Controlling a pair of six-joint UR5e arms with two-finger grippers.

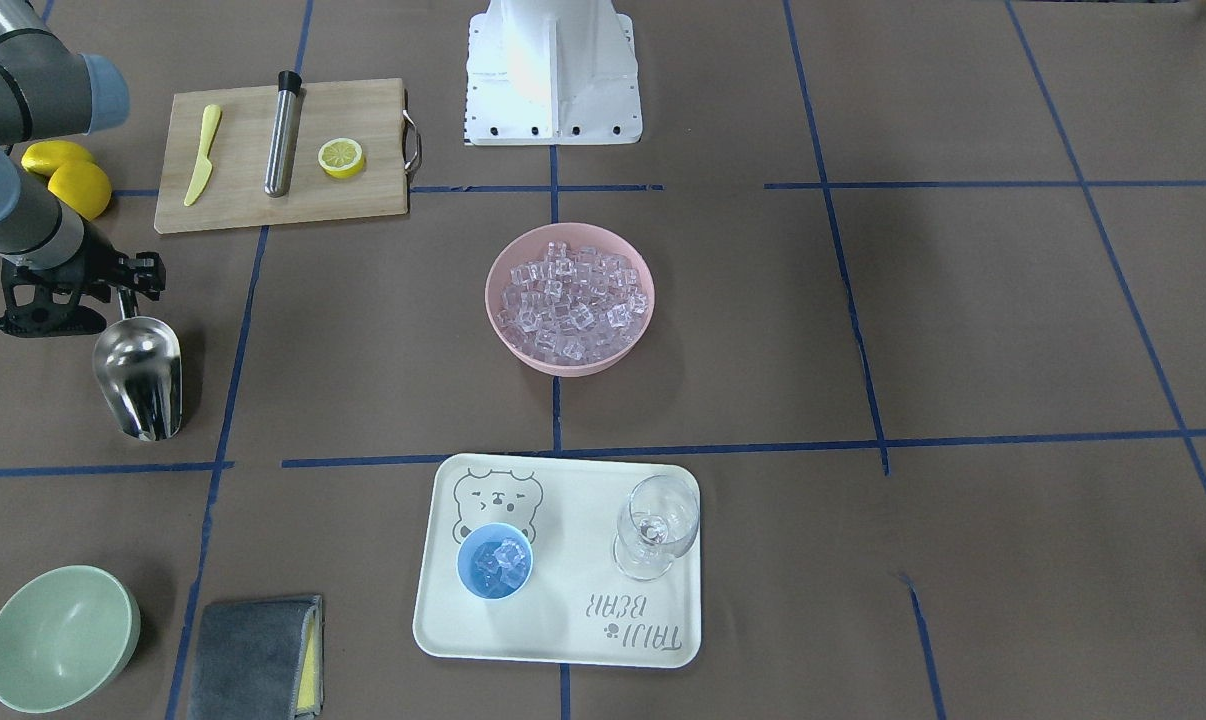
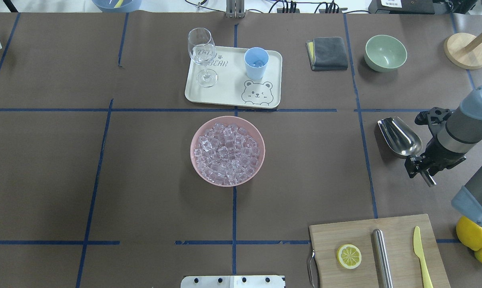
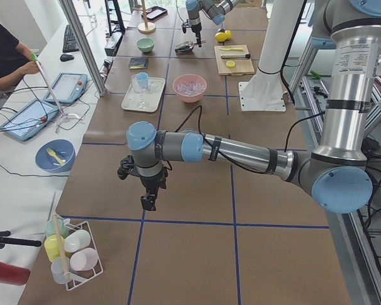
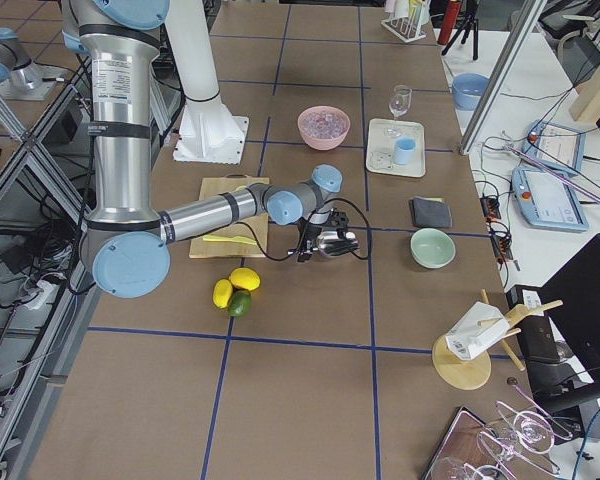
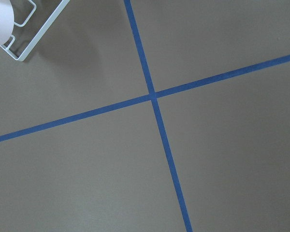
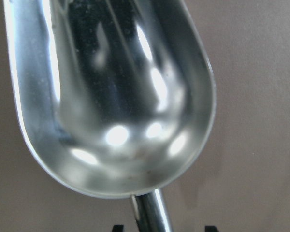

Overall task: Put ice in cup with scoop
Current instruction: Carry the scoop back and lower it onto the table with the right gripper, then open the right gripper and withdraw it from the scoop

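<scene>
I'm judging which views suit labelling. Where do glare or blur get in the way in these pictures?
Right wrist view: the scoop fills the frame, slightly soft, with white glare spots in its trough. Left wrist view: evenly lit, no glare. Overhead view: the ice glints in the pink bowl, yet single cubes stay readable.

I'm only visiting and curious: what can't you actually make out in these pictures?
- Number of ice cubes in the cup: too small and glassy to count in the front-facing view.
- Left gripper, open or shut: shown only, small, in the exterior left view.
- Right gripper and its hold on the scoop: cut off by the right wrist view's bottom edge.
</scene>
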